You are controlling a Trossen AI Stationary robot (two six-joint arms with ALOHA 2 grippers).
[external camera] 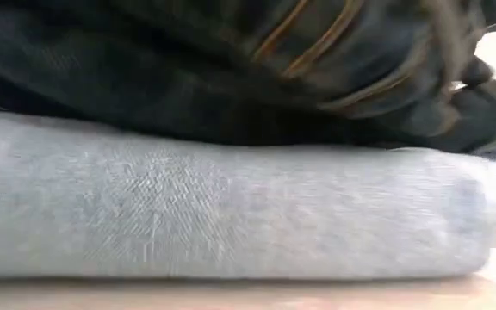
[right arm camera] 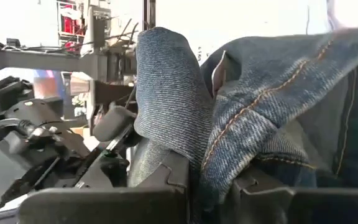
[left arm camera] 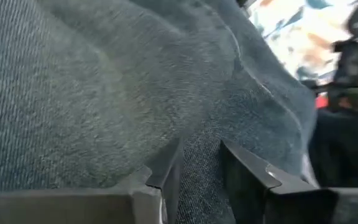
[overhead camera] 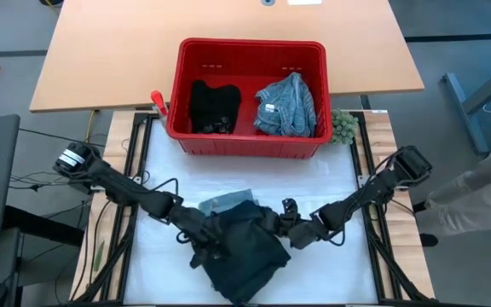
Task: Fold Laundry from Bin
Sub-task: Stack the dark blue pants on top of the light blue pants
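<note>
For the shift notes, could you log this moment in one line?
left gripper: closing on denim garment | right gripper: shut on denim garment | bin: two garments inside

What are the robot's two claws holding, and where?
Only one grips the dark denim garment: right gripper pinches a stitched edge fold, left gripper is still closing on the cloth.

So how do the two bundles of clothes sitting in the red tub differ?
The black garment is one solid dark colour, while the blue-white striped garment is pale and patterned with a small white tag showing. The black one lies in the left half of the red bin, the striped one in the right half. The striped one spreads a little wider. Both are crumpled, unfolded, and untouched by either arm.
</note>
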